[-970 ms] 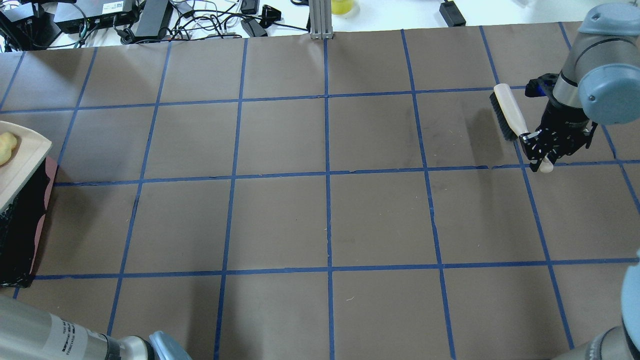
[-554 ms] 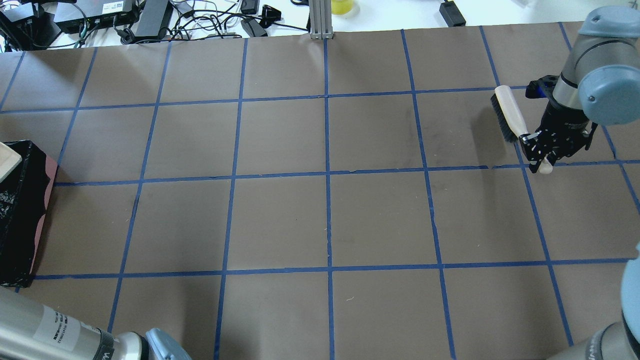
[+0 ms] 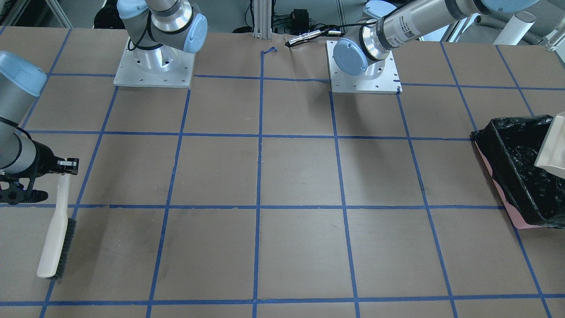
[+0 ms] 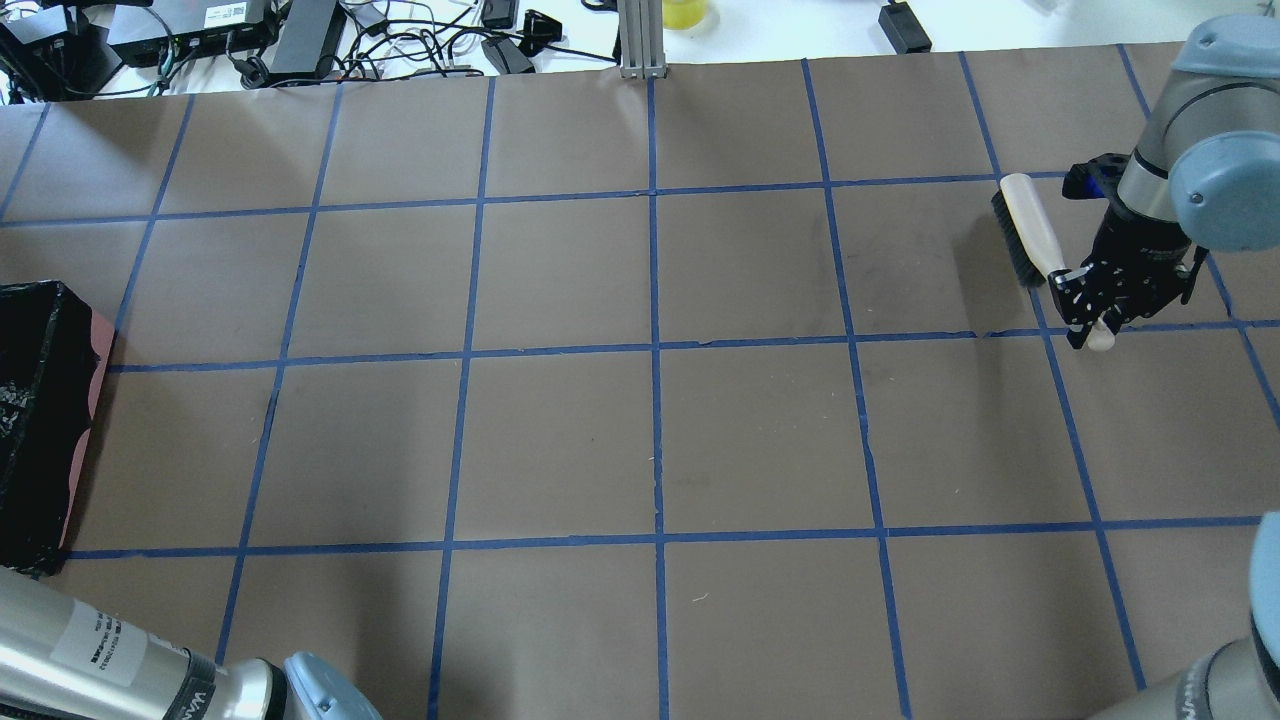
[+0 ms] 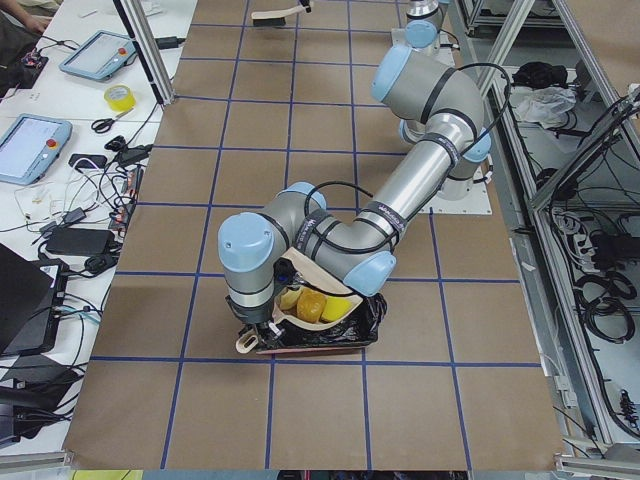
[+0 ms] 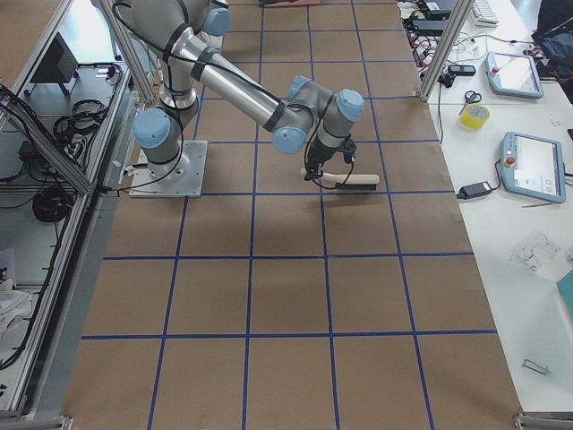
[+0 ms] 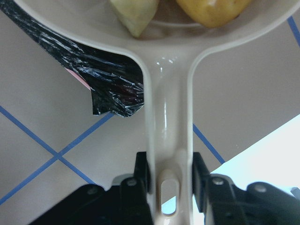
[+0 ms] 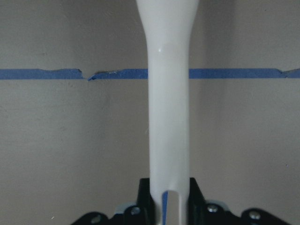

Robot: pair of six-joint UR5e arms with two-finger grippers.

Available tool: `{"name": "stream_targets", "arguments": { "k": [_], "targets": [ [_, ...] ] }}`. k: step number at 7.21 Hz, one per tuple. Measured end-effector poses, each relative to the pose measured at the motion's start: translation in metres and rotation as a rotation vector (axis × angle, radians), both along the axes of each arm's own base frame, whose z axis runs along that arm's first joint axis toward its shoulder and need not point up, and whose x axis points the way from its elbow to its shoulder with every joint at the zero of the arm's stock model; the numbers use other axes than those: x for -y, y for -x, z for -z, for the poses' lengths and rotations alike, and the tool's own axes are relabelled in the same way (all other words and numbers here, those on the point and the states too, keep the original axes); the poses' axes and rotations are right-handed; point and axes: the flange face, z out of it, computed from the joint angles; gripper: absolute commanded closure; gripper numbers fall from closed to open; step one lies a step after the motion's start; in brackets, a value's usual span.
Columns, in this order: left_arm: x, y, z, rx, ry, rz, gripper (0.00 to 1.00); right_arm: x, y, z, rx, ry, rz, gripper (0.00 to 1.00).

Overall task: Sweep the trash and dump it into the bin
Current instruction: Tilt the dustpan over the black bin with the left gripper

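Note:
My left gripper [image 7: 168, 176] is shut on the handle of the beige dustpan [image 7: 166, 108] and holds it over the bin [image 5: 335, 335], a pink box lined with a black bag [image 3: 521, 176]. The trash lies in the pan: a golden-brown lump [image 7: 211, 8], a pale piece [image 7: 136, 16], and in the exterior left view a yellow wedge [image 5: 337, 310]. My right gripper [image 4: 1090, 300] is shut on the white handle of a black-bristled brush [image 4: 1022, 225] at the table's far right, with the bristles above the paper. The handle also shows in the right wrist view [image 8: 168, 93].
The table is brown paper with a blue tape grid [image 4: 655, 350]. The bin [image 4: 40, 420] sits at the table's left edge. Cables and power boxes [image 4: 250, 30] lie beyond the far edge. A metal post [image 4: 640, 40] stands at the back centre.
The dustpan with the trash has moved left, out of the overhead view, leaving the bin's black bag uncovered there. My right gripper with the brush has shifted slightly to the right.

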Motion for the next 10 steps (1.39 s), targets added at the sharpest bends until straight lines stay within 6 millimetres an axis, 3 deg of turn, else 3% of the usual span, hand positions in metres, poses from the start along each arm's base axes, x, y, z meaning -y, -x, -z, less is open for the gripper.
{"name": "stream_targets", "arguments": {
  "k": [2,5,10],
  "targets": [
    [0.007,0.002,0.002,0.057,0.02,0.082,0.98,-0.001,0.0,0.002,0.005,-0.004,-0.004,0.86],
    [0.017,0.028,0.002,0.131,0.052,0.195,0.99,-0.002,0.0,0.003,0.009,-0.008,-0.007,0.86],
    [-0.009,0.073,0.004,0.246,0.167,0.267,1.0,-0.003,-0.001,0.004,0.016,-0.01,-0.018,0.85]
  ]
}}
